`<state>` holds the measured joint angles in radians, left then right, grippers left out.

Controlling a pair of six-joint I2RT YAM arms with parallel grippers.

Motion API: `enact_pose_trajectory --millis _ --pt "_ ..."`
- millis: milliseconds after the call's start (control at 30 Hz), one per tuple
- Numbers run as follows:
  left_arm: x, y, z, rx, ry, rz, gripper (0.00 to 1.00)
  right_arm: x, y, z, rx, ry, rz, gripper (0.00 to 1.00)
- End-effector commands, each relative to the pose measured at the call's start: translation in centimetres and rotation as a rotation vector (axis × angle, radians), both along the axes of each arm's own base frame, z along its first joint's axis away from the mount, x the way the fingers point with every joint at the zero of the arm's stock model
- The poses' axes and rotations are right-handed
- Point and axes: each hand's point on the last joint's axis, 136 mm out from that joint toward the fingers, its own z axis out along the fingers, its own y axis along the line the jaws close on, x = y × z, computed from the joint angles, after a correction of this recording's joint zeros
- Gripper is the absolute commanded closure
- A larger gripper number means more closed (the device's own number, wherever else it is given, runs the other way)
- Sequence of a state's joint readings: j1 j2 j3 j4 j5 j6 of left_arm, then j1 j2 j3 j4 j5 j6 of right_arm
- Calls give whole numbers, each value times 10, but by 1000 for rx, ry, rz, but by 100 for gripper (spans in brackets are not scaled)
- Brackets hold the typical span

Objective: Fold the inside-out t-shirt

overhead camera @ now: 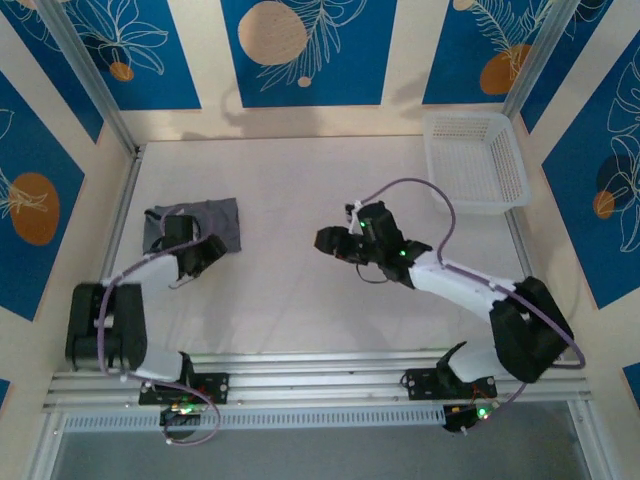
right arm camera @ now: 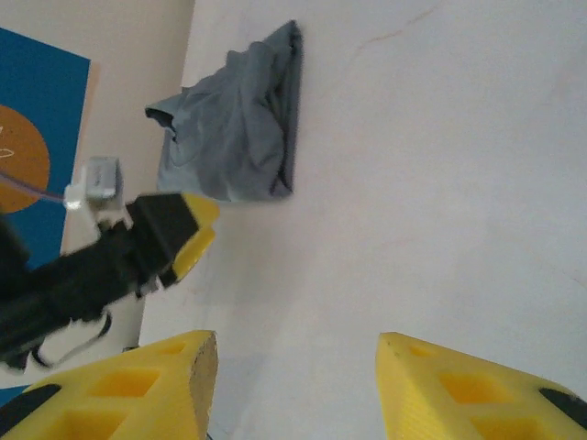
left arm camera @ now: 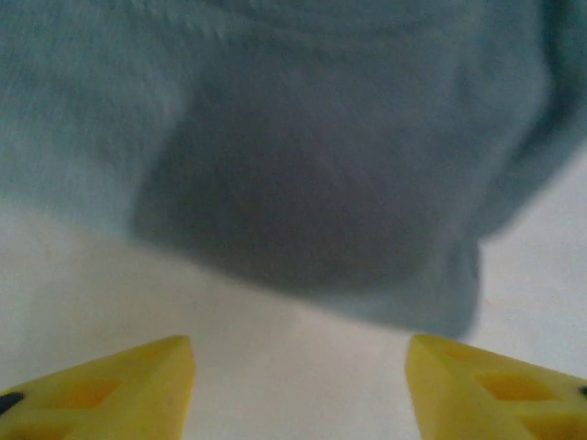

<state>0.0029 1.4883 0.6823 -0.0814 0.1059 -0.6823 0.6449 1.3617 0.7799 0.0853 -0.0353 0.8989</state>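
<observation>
The top camera is looking down on the whole surface (overhead camera: 300, 300); both wrist cameras are facing the t-shirt (right arm camera: 238, 137), the left one closest.

— What's ahead?
— A folded slate-grey fabric t-shirt (right arm camera: 240, 128) on the white table (right arm camera: 440, 183). My right gripper (right arm camera: 298, 390) holds its yellow jaws apart, well short of it; the left gripper (right arm camera: 194, 231) is just beside it.
</observation>
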Motion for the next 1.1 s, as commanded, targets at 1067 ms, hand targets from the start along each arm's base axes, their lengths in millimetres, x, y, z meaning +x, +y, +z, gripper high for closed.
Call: enact_pose_trajectory --millis 1067 --pt "173 176 23 201 -7 133 29 27 -38 -2 33 83 -62 50"
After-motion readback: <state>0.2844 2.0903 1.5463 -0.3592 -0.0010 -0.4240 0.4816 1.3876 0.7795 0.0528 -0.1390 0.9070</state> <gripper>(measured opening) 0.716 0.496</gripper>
